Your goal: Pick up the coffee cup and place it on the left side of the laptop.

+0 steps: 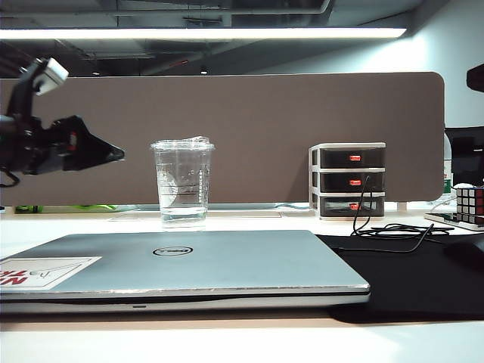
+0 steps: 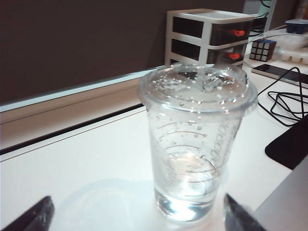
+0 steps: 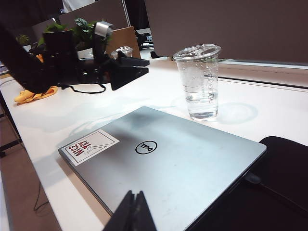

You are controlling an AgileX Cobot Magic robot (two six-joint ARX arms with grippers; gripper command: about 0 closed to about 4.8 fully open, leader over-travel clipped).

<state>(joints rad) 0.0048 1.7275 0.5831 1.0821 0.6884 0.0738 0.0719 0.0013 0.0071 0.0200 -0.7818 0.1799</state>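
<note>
The tall clear plastic coffee cup (image 1: 182, 183) with a crinkled clear lid stands upright on the white tabletop (image 3: 144, 91), behind the far edge of the wide, thin silver-grey Dell laptop (image 1: 181, 265), roughly level with the lid's middle. A little clear liquid sits in the bottom; droplets cling to the lid. Nothing touches the cup.

Left tool (image 1: 113, 154): in the air to the left of the cup, at about its upper-half height, pointing toward it and clearly apart from it. Fingers spread wide; the left wrist view shows one dark fingertip (image 2: 33, 216) to each side with the cup right of centre, nearer the right fingertip. Judgement: this is lining up for a side grasp on the cup body, the opening wide enough to pass around the tapered wall, so the approach step is in hand and the pick is not yet made.

Right tool (image 3: 134, 211): fingers pressed together, holding nothing, held in the air off to the right of the laptop. Likely parked out of the way.

The target, the bare tabletop to the left of the laptop, is on the left arm's side, which would explain the choice of arm.

Risk (judgement): thin wall and loose-looking lid; a hard squeeze may buckle the cup and spill.
</note>
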